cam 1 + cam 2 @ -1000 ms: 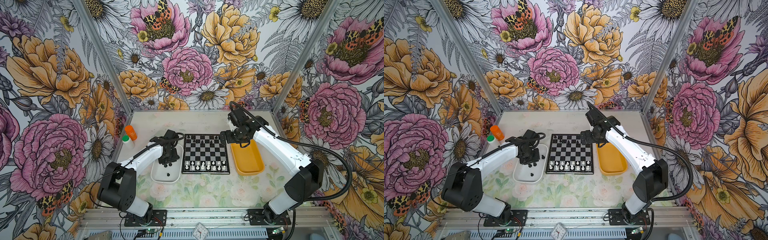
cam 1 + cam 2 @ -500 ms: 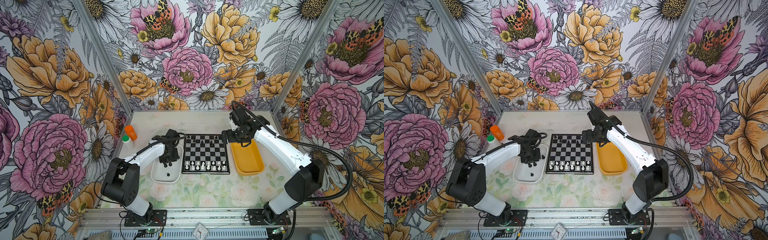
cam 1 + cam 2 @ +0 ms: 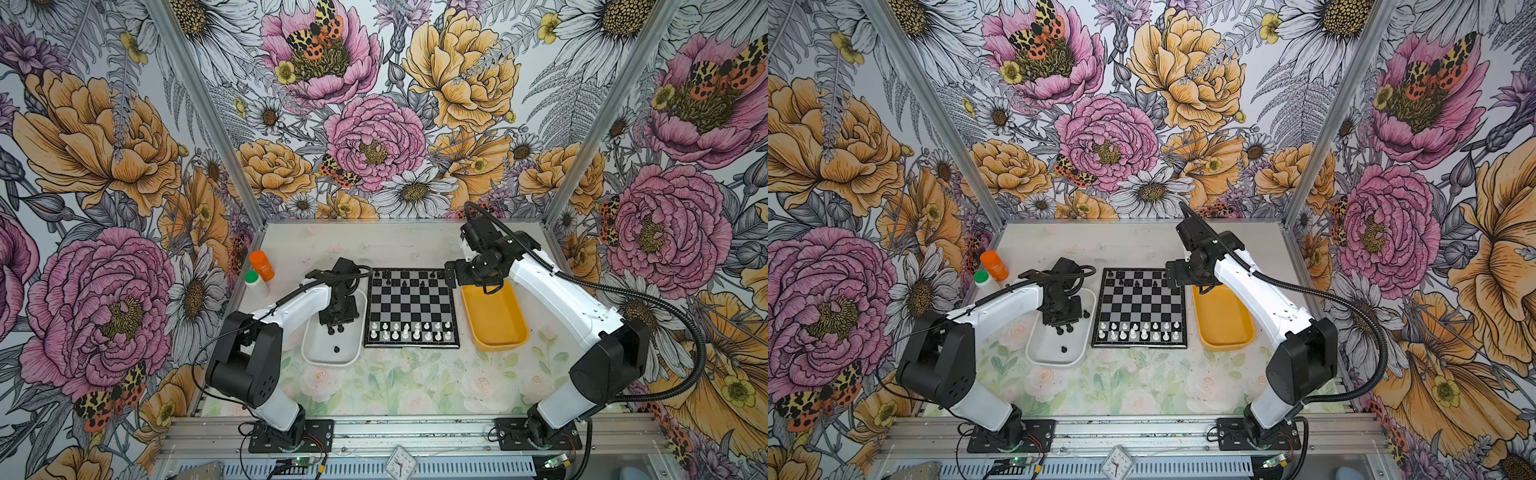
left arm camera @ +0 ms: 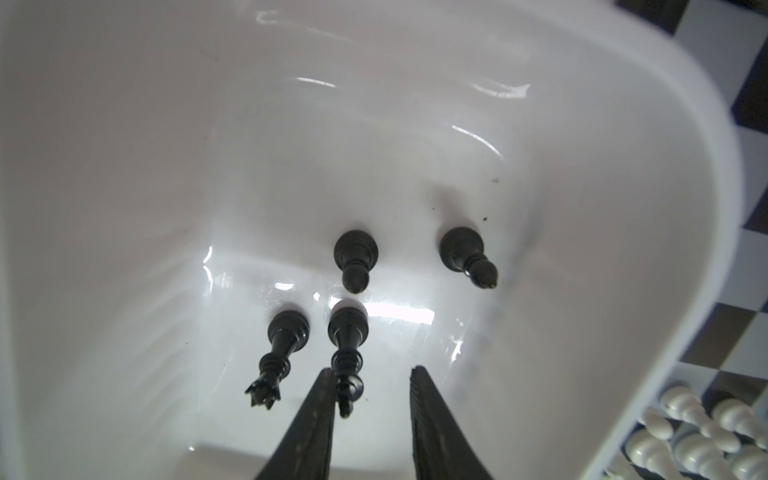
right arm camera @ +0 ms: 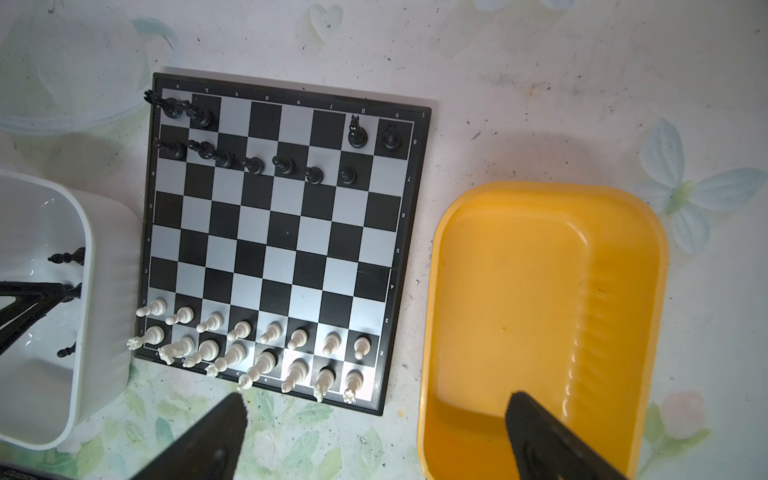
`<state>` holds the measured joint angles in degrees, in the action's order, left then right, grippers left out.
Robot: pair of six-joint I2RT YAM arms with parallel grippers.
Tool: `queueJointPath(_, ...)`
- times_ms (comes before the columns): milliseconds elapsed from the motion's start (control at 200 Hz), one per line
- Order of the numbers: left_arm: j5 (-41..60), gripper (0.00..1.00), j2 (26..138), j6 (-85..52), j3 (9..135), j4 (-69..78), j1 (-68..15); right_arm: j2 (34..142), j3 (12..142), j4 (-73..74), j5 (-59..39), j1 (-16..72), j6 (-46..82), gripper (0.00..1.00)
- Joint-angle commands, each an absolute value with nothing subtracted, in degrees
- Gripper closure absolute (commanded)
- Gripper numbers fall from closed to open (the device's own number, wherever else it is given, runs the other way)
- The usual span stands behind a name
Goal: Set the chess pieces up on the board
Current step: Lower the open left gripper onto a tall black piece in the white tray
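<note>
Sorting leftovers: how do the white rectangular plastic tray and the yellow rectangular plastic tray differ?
The white tray holds loose black chessmen; the yellow tray shows none. The white tray sits left of the chequered chessboard, the yellow tray right. Both are round-cornered and lie beside it.

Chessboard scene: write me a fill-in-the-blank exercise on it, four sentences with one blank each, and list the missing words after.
1. The left gripper reaches into a tray whose colour is ___.
2. The loose pieces lying in that tray are all ___.
3. The right gripper has its jaws ___.
4. On the board, the white pieces fill ___ rows.

Missing words: white; black; open; two.
</note>
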<state>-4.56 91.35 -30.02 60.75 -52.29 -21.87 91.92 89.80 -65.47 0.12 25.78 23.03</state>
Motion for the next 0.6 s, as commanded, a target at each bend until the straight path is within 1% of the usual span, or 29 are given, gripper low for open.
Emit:
queueJointPath(0, -5.6, 0.67, 91.8, -29.1, 62.0, -52.0, -21.4, 89.3, 89.3, -65.3, -0.2, 25.4, 23.3, 0.00)
queueJointPath(400, -5.5, 0.68, 91.7, -28.6, 61.6, -52.0, -21.2, 88.8, 88.4, -65.3, 0.0, 25.4, 24.0, 0.00)
queueJointPath(595, -5.5, 0.64, 90.8, -28.5, 61.6, -52.0, -21.3, 88.8, 88.2, -65.2, 0.1, 25.4, 24.3, 0.00)
